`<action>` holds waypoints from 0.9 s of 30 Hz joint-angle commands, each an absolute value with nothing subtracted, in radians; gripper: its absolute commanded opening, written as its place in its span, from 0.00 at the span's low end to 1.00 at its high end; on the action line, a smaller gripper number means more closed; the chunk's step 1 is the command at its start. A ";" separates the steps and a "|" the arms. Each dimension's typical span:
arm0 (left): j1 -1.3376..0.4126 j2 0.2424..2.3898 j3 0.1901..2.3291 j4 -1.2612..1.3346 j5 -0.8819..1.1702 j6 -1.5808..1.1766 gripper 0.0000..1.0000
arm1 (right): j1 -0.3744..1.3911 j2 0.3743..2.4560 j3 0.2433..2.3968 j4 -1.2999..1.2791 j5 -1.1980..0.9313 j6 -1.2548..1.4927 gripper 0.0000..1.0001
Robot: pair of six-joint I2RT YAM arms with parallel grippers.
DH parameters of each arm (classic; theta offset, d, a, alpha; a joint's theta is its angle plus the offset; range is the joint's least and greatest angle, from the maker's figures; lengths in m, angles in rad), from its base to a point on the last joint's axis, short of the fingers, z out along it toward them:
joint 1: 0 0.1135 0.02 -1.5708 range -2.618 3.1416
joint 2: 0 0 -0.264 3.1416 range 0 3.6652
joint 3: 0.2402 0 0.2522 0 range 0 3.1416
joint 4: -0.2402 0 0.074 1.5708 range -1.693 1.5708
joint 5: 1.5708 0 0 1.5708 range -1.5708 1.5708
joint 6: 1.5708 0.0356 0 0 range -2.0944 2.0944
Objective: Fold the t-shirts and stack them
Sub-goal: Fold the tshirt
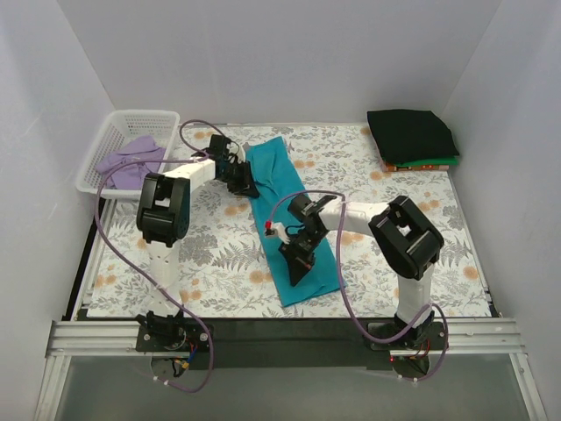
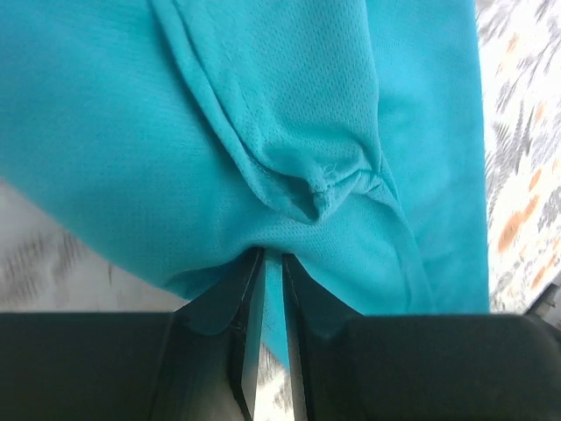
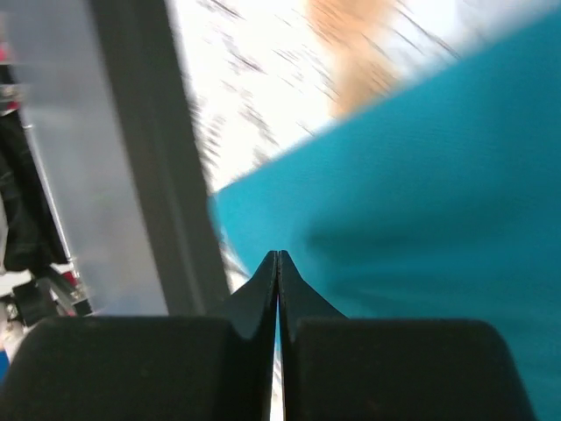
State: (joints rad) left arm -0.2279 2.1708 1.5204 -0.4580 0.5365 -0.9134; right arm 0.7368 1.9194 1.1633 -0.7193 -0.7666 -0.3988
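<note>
Top external shows the teal shirt (image 1: 282,180) lying mid-table (image 1: 210,254) as a long strip, its long axis running from far-left to near-right. It looks like light, limp mesh, best taken at the end corners. The left gripper (image 2: 273,263) is at its left long edge, while the right gripper (image 3: 278,256) is pressed together at the near edge, and I cannot tell if it has caught cloth

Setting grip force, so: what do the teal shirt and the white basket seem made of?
The teal shirt: thin matte sports mesh, probably polyester; tiny holes and soft folds show. The basket: smooth white plastic, judging by its rigid open lattice walls.
</note>
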 commanded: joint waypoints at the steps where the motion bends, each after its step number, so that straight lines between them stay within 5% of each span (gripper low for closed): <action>1: -0.222 2.266 1.664 -0.538 0.525 -0.831 0.13 | 0.804 1.870 1.209 -0.565 -1.021 -0.260 0.01; 6: -0.218 2.260 1.776 -0.594 0.538 -0.787 0.15 | 0.753 1.761 1.246 -0.541 -1.028 -0.213 0.11; 13: -0.222 2.129 1.669 -0.533 0.681 -0.911 0.17 | 0.528 1.794 1.434 -0.545 -0.873 -0.178 0.23; 19: -0.241 2.049 1.579 -0.459 0.608 -0.946 0.17 | 0.469 2.043 1.747 -0.543 -0.663 -0.076 0.16; 27: -0.239 2.040 1.559 -0.433 0.609 -0.950 0.17 | 0.466 2.230 1.888 -0.352 -0.455 0.092 0.10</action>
